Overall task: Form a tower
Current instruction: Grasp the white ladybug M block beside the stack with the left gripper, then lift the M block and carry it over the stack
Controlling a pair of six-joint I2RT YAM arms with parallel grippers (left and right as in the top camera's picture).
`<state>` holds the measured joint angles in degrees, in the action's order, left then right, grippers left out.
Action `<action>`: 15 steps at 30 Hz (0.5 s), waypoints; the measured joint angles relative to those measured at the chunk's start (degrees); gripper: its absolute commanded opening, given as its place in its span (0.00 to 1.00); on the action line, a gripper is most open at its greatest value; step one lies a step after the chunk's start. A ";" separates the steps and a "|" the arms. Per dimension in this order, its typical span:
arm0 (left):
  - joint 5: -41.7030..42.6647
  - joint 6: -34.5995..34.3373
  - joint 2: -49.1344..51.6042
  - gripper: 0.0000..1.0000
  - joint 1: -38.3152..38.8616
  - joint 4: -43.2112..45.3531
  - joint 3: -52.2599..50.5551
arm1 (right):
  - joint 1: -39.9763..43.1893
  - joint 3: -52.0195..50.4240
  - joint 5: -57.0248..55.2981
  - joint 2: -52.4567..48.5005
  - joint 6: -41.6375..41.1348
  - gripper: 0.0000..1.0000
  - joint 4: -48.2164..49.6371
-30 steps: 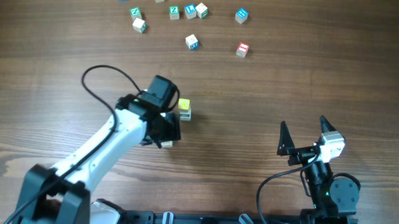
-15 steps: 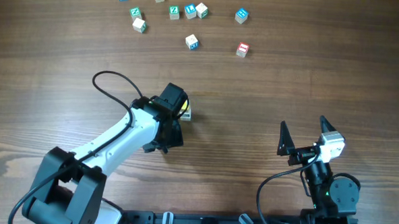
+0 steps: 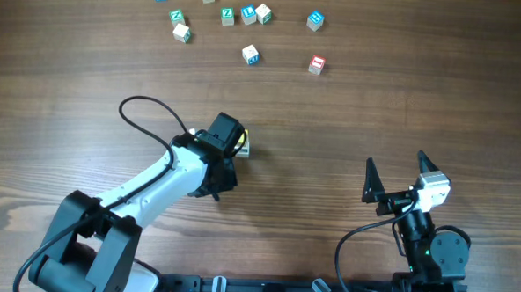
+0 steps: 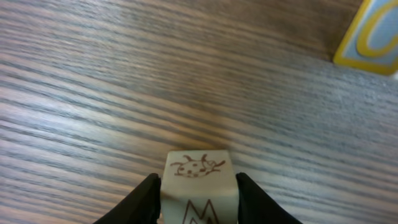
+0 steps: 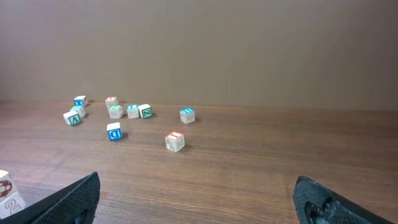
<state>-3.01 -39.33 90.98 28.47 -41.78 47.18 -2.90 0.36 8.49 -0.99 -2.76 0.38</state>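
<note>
Tower (image 3: 241, 143), yellow-topped, stands on the table (image 3: 377, 107) just beside the left gripper (image 4: 199, 186); how many cubes it holds cannot be told from above. That gripper's 2 fingers (image 4: 146, 199) press the sides of 1 pale cube (image 4: 198, 168) marked M. Right gripper (image 3: 395, 162) gapes wide, empty. 10 loose cubes (image 3: 250, 54) lie scattered at the far edge.

- Pale cube (image 4: 200, 186): brown "M" on the near face, cut by the frame edge; the top face carried a drawing only.
- Yellow-faced cube (image 4: 370, 34): one curved letter, cropped, not readable.
- Blue-lettered cube (image 5: 114, 131): "D".
- Corner cube (image 5: 9, 196): "2".
- Green-lettered cube (image 3: 227, 15): "Z".
- Remaining bench cubes: letters were too small to read.
</note>
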 measured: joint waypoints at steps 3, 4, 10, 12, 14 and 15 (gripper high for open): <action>-1.75 0.04 0.00 0.30 -0.13 0.37 0.00 | 0.00 0.00 0.00 0.00 0.00 1.00 0.00; -1.97 0.00 0.00 0.31 -0.20 0.52 0.00 | 0.00 0.00 0.00 0.00 0.00 1.00 0.00; -2.80 -0.02 0.00 0.36 -0.90 0.57 0.00 | 0.00 0.00 0.00 0.00 0.00 1.00 0.00; -2.73 -0.02 0.00 0.36 -0.90 0.20 0.00 | 0.00 0.00 0.00 0.00 0.00 1.00 0.00; -2.49 0.00 0.00 0.34 -0.90 0.28 0.00 | 0.00 0.00 0.00 0.00 0.00 1.00 0.00; -2.36 -0.02 0.00 0.35 -0.90 0.33 0.00 | 0.00 0.00 0.00 0.00 0.00 1.00 0.00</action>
<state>-5.37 -39.35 90.98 27.57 -41.45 47.18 -2.90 0.36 8.49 -0.99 -2.76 0.38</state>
